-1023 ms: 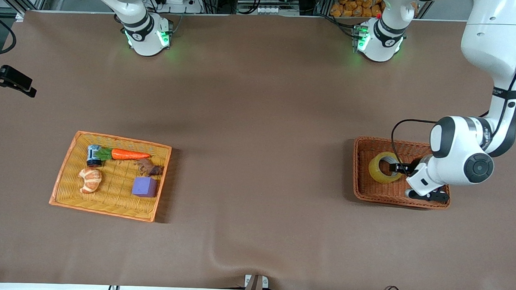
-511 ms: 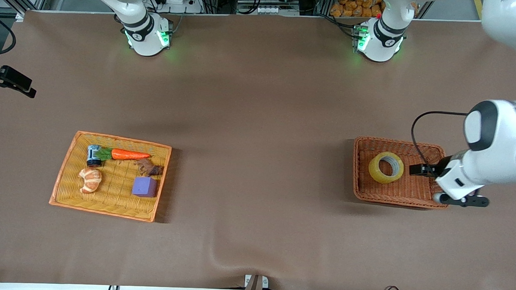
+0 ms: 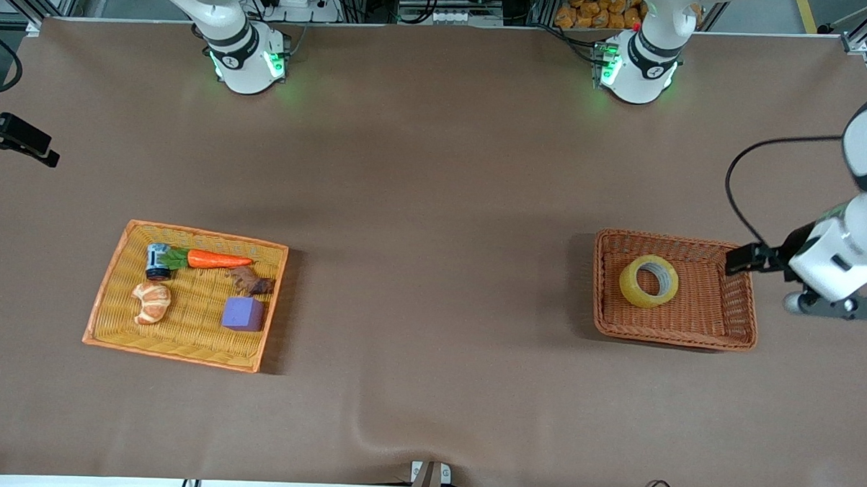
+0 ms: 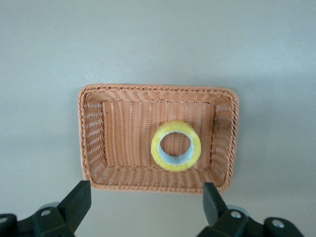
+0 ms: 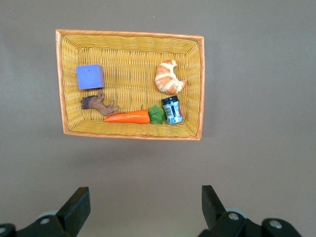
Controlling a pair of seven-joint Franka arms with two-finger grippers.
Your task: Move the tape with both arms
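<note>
The tape (image 3: 648,281), a yellow ring with a pale grey core, lies flat in the brown wicker basket (image 3: 697,335) toward the left arm's end of the table. It also shows in the left wrist view (image 4: 176,146). My left gripper (image 3: 741,260) is open and empty. It hangs in the air by the basket's rim, on the side away from the tape, and in the left wrist view (image 4: 145,200) it is over bare table just off the rim. My right gripper (image 5: 143,207) is open and empty, high over bare table beside the orange basket (image 5: 129,37).
The orange basket (image 3: 107,290) toward the right arm's end holds a carrot (image 3: 216,260), a croissant-like toy (image 3: 151,302), a purple cube (image 3: 243,313), a small jar (image 3: 158,260) and a brown toy (image 3: 250,282). Brown cloth (image 3: 435,200) covers the table between the baskets.
My left gripper has drawn away from the tape, out of the brown basket toward the left arm's end of the table. The tape stays in the basket. The right arm has not moved.
</note>
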